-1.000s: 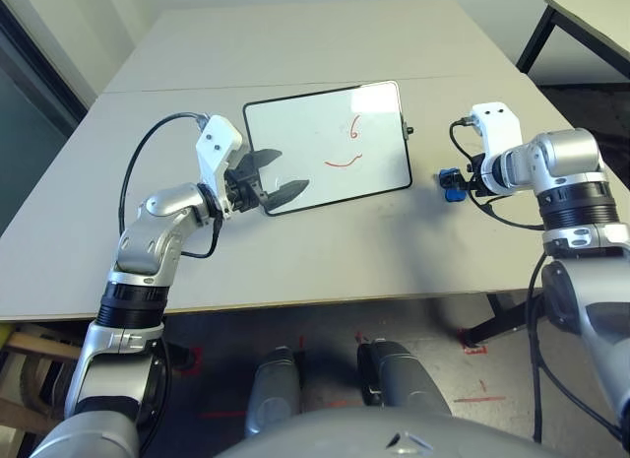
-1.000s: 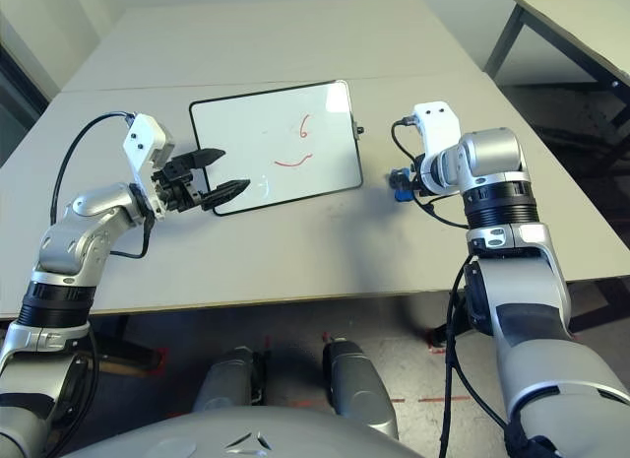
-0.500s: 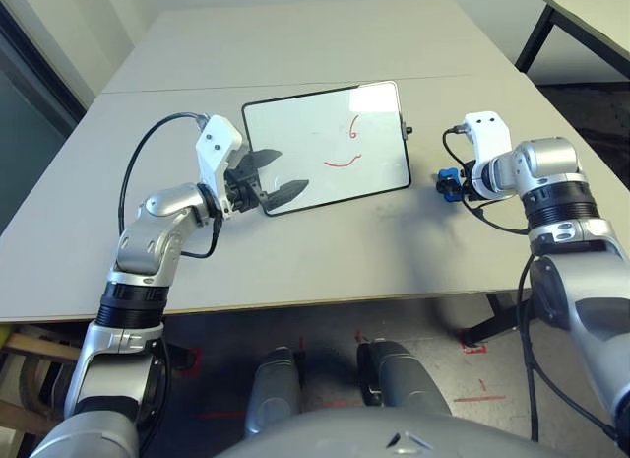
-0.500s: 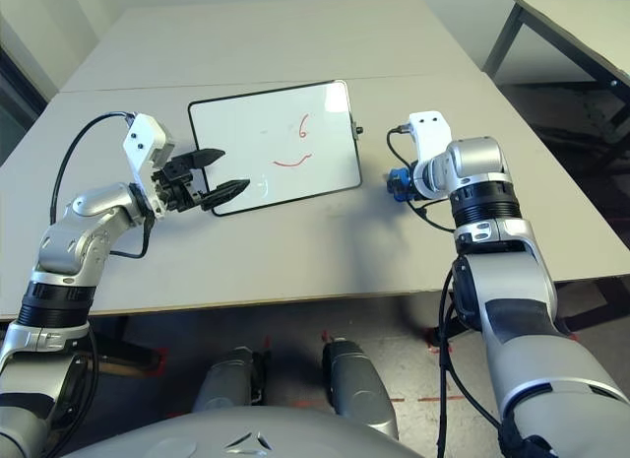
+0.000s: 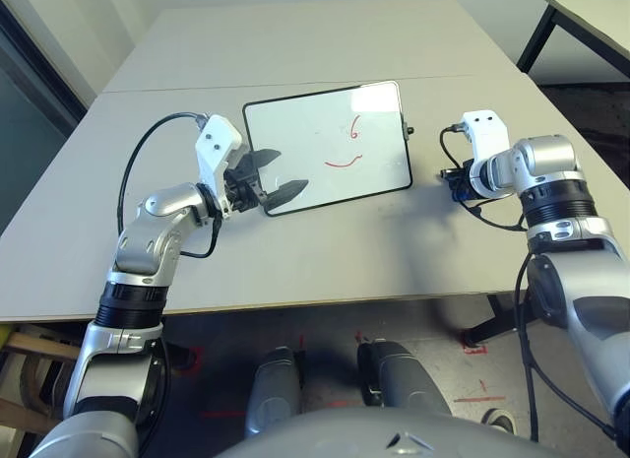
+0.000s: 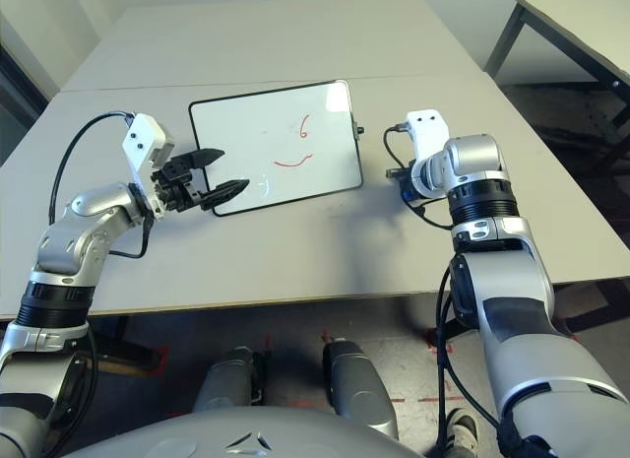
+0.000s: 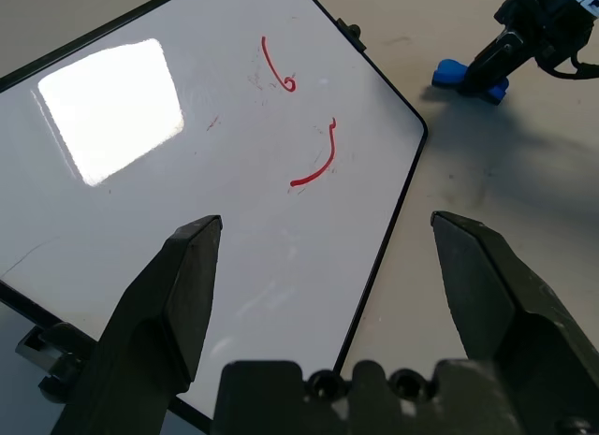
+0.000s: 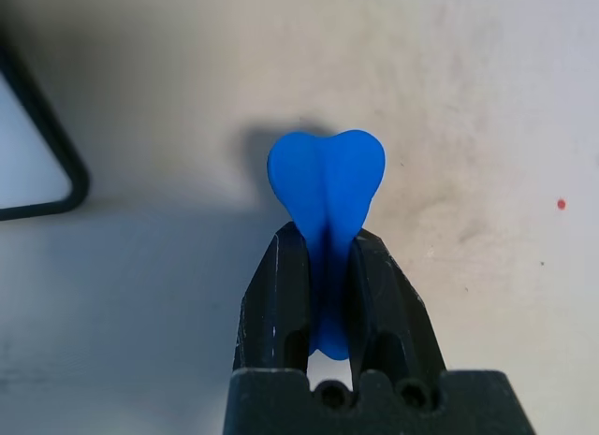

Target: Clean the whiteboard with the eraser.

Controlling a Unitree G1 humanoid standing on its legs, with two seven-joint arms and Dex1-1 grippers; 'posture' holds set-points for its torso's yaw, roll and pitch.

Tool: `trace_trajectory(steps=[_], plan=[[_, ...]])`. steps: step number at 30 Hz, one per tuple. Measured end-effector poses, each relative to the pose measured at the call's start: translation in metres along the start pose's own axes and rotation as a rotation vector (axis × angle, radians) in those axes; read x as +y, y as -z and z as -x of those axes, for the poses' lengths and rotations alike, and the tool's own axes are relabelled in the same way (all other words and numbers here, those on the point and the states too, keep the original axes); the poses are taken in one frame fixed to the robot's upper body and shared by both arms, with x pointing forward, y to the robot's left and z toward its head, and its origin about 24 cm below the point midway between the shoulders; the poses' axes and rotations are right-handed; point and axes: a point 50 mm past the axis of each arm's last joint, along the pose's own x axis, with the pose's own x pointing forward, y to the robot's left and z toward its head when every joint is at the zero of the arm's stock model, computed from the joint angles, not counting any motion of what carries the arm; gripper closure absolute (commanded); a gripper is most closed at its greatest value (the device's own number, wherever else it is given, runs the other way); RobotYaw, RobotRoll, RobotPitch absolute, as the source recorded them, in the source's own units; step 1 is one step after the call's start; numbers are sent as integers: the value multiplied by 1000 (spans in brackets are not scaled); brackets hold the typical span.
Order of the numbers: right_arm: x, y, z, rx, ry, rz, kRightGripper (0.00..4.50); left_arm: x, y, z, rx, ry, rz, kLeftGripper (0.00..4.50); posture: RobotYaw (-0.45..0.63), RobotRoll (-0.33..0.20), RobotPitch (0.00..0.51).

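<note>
The whiteboard (image 5: 295,138) lies flat on the grey table, with two red scribbles (image 5: 346,146) on its right half. To the right of the board, low over the table, is the blue eraser (image 8: 326,182). My right gripper (image 8: 326,243) is shut on its pinched middle, and one rounded end sticks out past the fingertips. The left wrist view also shows the eraser (image 7: 457,75) beyond the board's corner. My left gripper (image 5: 293,170) hovers open over the board's near left corner, holding nothing.
The board's small side knob (image 5: 409,132) points toward my right gripper. A seam (image 5: 177,84) crosses the table behind the board. A second table (image 5: 591,20) stands at the far right, past a gap of floor.
My right gripper has closed on the eraser and its wrist has shifted slightly beside the board. The left arm and the board have not moved.
</note>
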Motion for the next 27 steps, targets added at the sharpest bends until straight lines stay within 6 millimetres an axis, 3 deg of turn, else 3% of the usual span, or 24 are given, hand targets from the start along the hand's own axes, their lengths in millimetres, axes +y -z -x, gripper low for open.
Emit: trace_trajectory(steps=[6, 14, 19, 27], plan=[[17, -30, 42, -205, -88, 541, 4162, 5, -3, 4, -4, -17, -9, 0, -121, 0, 59], [53, -50, 66, -271, -139, 1163, 4162, 9, -10, 6, -9, -17, -37, 0, -111, 0, 55], [78, -58, 68, -286, -157, 1371, 4162, 10, -11, 7, -11, -22, -42, 0, -98, 0, 61], [106, -53, 46, -250, -190, 1507, 4162, 12, -3, 15, 35, -44, -53, 0, -84, 0, 64]])
